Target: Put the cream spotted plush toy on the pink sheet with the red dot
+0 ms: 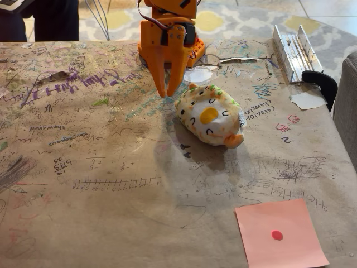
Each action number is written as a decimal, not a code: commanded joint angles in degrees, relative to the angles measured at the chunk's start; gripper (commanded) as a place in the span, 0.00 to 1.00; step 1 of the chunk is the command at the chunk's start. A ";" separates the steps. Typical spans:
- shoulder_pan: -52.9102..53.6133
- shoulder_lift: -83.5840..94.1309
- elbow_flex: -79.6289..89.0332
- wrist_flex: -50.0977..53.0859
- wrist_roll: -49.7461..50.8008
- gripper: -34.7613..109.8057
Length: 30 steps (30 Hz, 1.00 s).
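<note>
The cream spotted plush toy [212, 115] lies on its side near the middle of the brown paper-covered table, white face and yellow patch turned toward the camera, one orange foot at its lower right. The orange gripper [167, 92] hangs point-down just to the toy's upper left, a short gap away. Its two fingers meet at the tips and hold nothing. The pink sheet with the red dot [280, 234] lies flat at the table's front right corner, well apart from the toy and the gripper.
Scribbled brown paper [100, 167] covers the table. A metal rail [294, 49] lies at the back right, with a black clamp [322, 81] and a white paper scrap [307, 100] near the right edge. The arm's orange base [192, 53] stands at the back.
</note>
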 commanded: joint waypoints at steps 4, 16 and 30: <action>-6.06 -9.49 -27.42 -7.03 13.62 0.24; -21.62 -69.35 -56.34 21.88 25.66 0.32; -14.68 -88.95 -58.80 14.24 13.89 0.52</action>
